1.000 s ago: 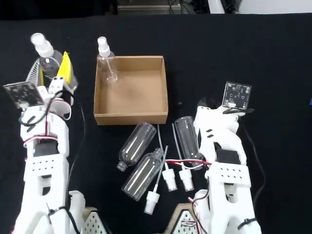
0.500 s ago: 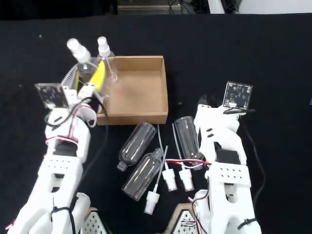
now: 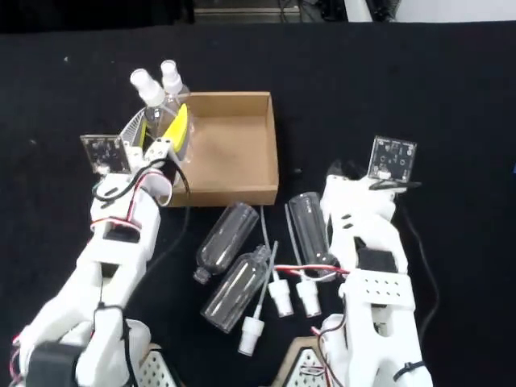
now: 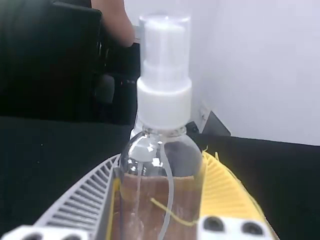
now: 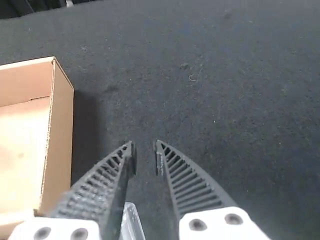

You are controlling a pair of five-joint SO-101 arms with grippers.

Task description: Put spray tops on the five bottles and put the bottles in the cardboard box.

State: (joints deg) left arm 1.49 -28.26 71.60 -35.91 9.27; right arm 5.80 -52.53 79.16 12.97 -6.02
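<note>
The left gripper (image 3: pixel 161 129) is clamped on a clear bottle (image 3: pixel 156 115), its grey and yellow fingers (image 4: pixel 225 190) pressed to either side of the body. This bottle wears a white spray top (image 4: pixel 164 75), and a thin dip tube curves down inside it. It stands tilted at the far left corner of the cardboard box (image 3: pixel 226 196), cap just beside the cap of a second capped bottle (image 3: pixel 179 101) in that corner. Whether the held bottle is inside the wall I cannot tell.

On the black table (image 3: pixel 451 97) in front of the box lie three uncapped bottles (image 3: pixel 226 236) on their sides, with three loose spray heads (image 3: pixel 280 297) trailing tubes beside them.

The right gripper (image 5: pixel 144 152) grasps nothing: its tips stand a narrow gap apart above the cloth, near the box's right wall.
</note>
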